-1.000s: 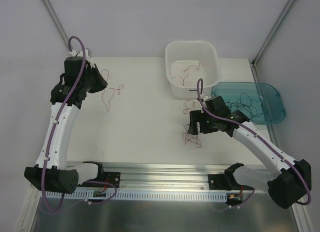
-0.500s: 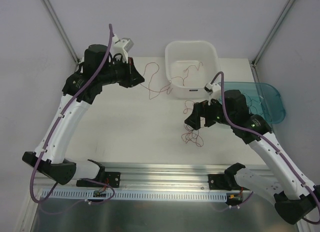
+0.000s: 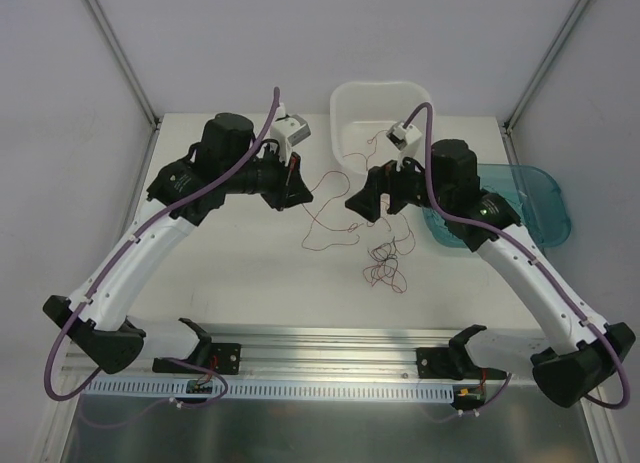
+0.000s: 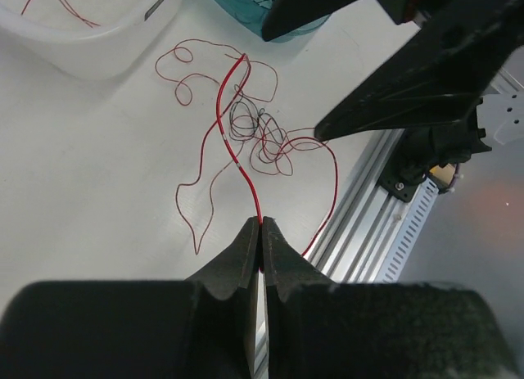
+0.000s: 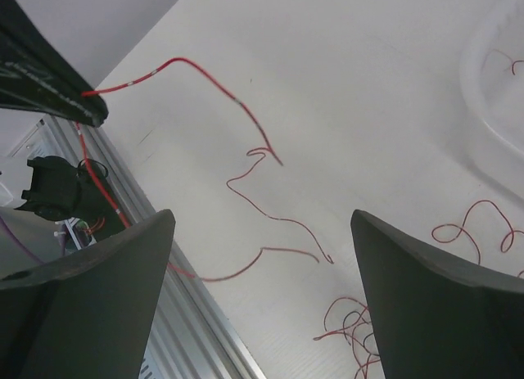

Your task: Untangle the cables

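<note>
My left claw (image 4: 260, 225) is closed tight on one red wire (image 4: 230, 125); my right claw (image 5: 260, 223) is spread wide, holding nothing.

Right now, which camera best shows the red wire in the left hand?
Left wrist view: red wire runs from the shut left hand, close up. Top view shows it faint; right wrist view, only part.

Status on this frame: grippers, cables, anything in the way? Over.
Left gripper shut on thin red wire strand, lifted. Right gripper open, empty, above table. Red-and-black wire tangle lies loose on white table. Nothing blocking it.
</note>
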